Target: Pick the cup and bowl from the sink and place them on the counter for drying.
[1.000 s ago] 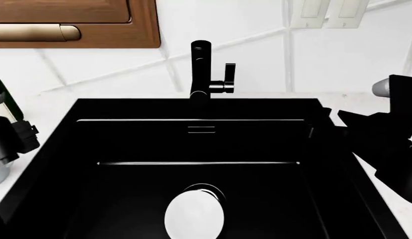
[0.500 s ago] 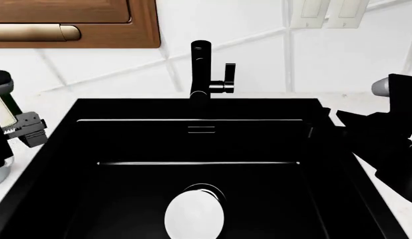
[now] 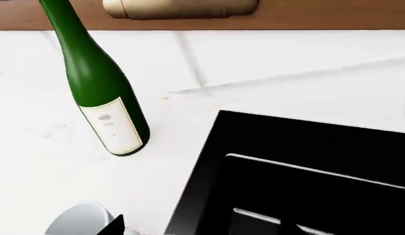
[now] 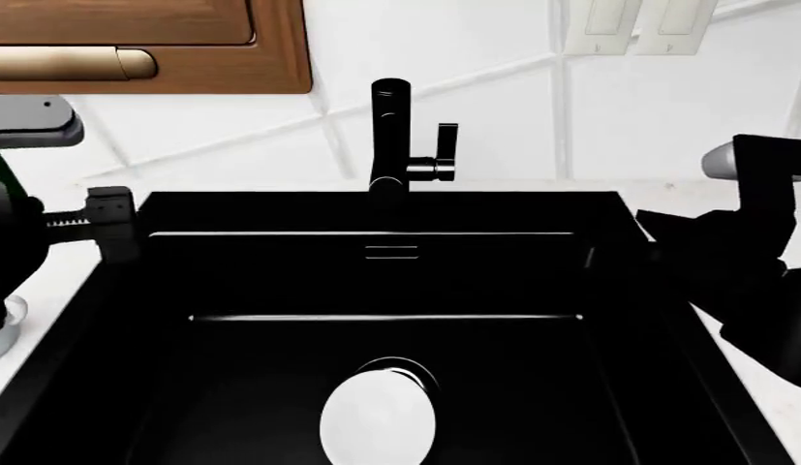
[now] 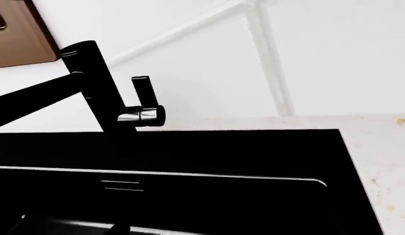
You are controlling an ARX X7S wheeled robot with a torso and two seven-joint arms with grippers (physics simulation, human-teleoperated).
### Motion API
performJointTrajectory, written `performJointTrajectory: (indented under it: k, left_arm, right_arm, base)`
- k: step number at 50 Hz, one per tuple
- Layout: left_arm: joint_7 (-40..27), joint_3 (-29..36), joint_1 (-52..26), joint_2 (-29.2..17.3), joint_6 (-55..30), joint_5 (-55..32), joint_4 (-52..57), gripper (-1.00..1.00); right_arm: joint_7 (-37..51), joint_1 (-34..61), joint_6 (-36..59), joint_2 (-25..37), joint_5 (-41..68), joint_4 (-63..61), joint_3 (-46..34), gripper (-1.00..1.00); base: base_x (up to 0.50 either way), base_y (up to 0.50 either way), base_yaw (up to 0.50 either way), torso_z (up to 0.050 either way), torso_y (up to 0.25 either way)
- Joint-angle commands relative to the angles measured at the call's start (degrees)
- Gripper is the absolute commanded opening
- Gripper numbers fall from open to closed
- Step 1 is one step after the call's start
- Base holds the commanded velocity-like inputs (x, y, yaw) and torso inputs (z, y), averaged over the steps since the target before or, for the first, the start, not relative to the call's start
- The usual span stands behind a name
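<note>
White speckled counter (image 3: 52, 161) around black sink (image 4: 374, 271), green wine bottle (image 3: 98, 93) upright beside basin

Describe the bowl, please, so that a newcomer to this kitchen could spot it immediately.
Find the big black sink set in the white counter. On the basin floor, at its near end, lies the bowl: a smooth white disc, half covering the dark ridged drain behind it.

**Three views over one sink**

The head view looks forward and down into the sink (image 4: 374, 339), faucet (image 4: 391, 136) centred. The left wrist view sits close over the sink's corner (image 3: 307, 176) and a green bottle (image 3: 101, 93). The right wrist view faces the faucet (image 5: 101, 105) low across the rim.
</note>
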Motion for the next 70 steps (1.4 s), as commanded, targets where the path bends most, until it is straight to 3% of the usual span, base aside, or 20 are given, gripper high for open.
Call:
performJointTrajectory:
  k: [1,8,18,19,27,37,46,62,70]
  left_arm:
    - [13.96,3.68,-0.88,-0.29,0.9,3.87,5.66,1.0]
    - [20.01,6.17,-3.9,1.39,-1.28,9.76,6.91,1.0]
    - [29.03,6.96,-1.69,2.94,2.32,17.76,9.84,1.0]
    - [27.58,5.56,-1.02,3.92,3.56,14.33,8.07,1.0]
    - [31.66,8.27,-2.26,3.44,2.93,20.46,9.26,1.0]
    - [30.28,8.8,-2.84,3.55,2.21,19.73,10.04,1.0]
    - [30.64,8.55,-1.91,2.32,2.67,20.01,10.74,1.0]
    - [29.87,7.41,0.69,1.06,4.37,19.12,11.43,1.0]
    - [30.5,6.86,2.3,0.39,5.61,19.4,11.45,1.0]
  right_arm:
    - [-1.69,4.0,1.73,-0.59,-1.35,1.28,-3.63,1.0]
    - [-1.8,6.06,4.04,-1.21,-1.9,3.45,-7.05,1.0]
    - [-3.72,12.03,9.73,-2.22,0.07,4.49,-12.73,1.0]
    - [-3.98,12.65,10.86,-2.12,0.88,4.63,-13.29,1.0]
    - [-5.83,16.08,15.87,-1.5,2.22,4.14,-18.74,1.0]
    - [-7.68,20.78,19.51,-0.28,6.91,5.48,-26.95,1.0]
    - [-13.59,21.38,17.3,-0.22,2.39,6.66,-34.57,1.0]
    - [-19.23,18.32,6.33,-6.63,-3.72,18.29,-36.4,1.0]
    - [-22.96,20.64,5.61,-11.2,-4.08,27.45,-37.51,1.0]
  base:
    - [0.0,0.0,0.0,0.0,0.0]
    - [0.0,0.0,0.0,0.0,0.0]
    - [0.0,0.0,0.0,0.0,0.0]
    - [0.0,0.0,0.0,0.0,0.0]
    - [0.0,0.0,0.0,0.0,0.0]
    - [0.0,0.0,0.0,0.0,0.0]
    - [0.0,0.0,0.0,0.0,0.0]
    - [0.0,0.0,0.0,0.0,0.0]
    - [0.0,0.0,0.0,0.0,0.0]
